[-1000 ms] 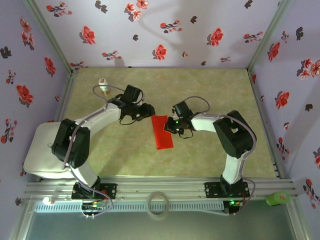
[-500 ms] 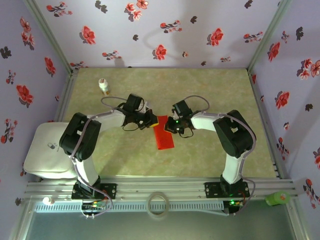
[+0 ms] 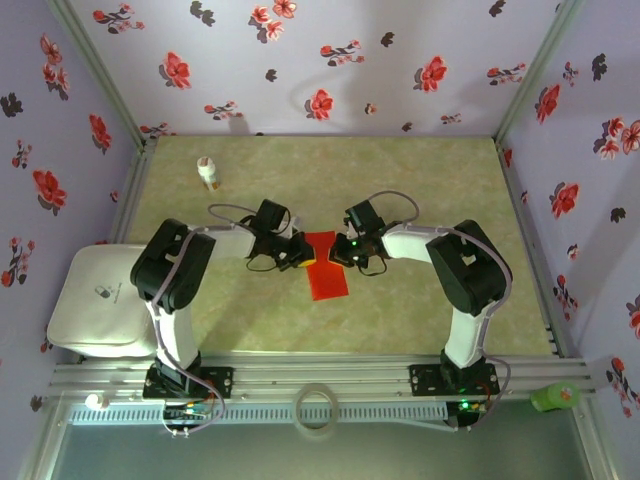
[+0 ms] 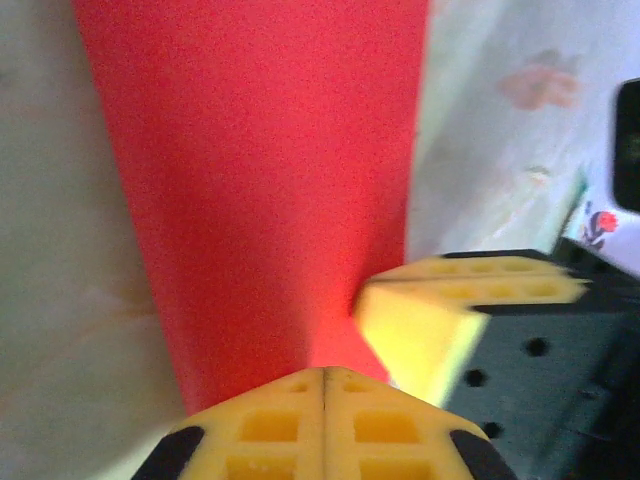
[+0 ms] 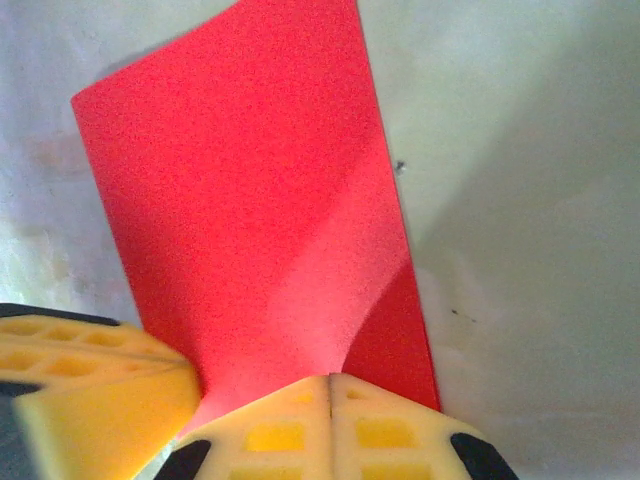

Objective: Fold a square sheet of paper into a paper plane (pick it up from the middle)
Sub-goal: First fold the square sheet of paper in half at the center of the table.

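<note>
Down at the near rail a tape roll (image 3: 318, 408) lies between the two arm bases, with a white pouch (image 3: 95, 310) off to the left, neither in play. Just beyond, mid-table, here's the action: the square sheet of paper (image 3: 327, 272) is no longer square. It lies as a narrow red strip, long side running away from the bases, flat on the table (image 3: 420, 180) for most of its length. So by the look of it the first lengthwise fold is in, but there's no nose, no wings, nothing like a dart yet; I'd call this an early stage with most of the folding ahead. Both arms meet at the strip's middle, fingertips almost touching each other. The right gripper (image 5: 330, 400) has its pads pressed together, and the paper curls up off the table into them, so that reads as a pinch on the right long edge. The left gripper (image 4: 325, 400) is closed tight too, with red running right up to its pads; whether it has paper nipped or is only bearing down on it, I can't tell. Next likely comes a corner fold or creasing there. Far back left, a small white bottle (image 3: 207, 172) stands well apart.
</note>
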{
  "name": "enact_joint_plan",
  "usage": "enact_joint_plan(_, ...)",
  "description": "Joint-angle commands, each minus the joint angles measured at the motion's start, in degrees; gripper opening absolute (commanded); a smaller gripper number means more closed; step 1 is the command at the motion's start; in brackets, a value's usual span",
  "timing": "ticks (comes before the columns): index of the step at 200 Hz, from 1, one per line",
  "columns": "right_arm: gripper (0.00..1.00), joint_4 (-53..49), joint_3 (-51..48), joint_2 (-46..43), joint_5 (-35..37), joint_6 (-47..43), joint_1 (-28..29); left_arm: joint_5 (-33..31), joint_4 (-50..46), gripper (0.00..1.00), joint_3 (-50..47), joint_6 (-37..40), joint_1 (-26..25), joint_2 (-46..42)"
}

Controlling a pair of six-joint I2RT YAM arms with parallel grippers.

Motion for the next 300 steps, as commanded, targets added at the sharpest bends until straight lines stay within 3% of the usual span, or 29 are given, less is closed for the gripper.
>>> enact_joint_plan(1,0.00,-4.85,-2.91,1.77,3.58,0.66,-0.38,-5.28,-4.92,0.00,-1.42,4.79,-0.09,0.41)
enact_joint_plan(66,0.00,-2.99,-4.48,1.89,4.04,1.93,-0.12,-4.87,-8.08,0.00,0.20,6.30,0.53,-2.58)
enact_joint_plan(118,0.00,-3.18,-4.63,1.53,4.52,2.14,-0.03,0.26,-2.70,0.00,0.41,-4.37,-0.38,-8.18)
enact_joint_plan(175,0.00,-2.98,-4.83,1.48,4.63,2.42,0.06,1.52,3.85,0.00,-3.10,-9.69,-2.72,-4.59)
enact_joint_plan(231,0.00,-2.02,-5.62,1.87,4.51,2.82,0.06,-2.54,2.67,0.00,-7.63,-6.13,-2.44,-1.97)
enact_joint_plan(260,0.00,-1.75,-5.86,2.08,4.64,3.00,0.14,-6.39,-2.86,0.00,-7.14,-1.61,-2.36,-2.44)
enact_joint_plan(300,0.00,-1.67,-5.71,2.11,4.76,2.92,0.12,-3.88,-3.15,0.00,-3.75,-1.24,-3.65,-6.49)
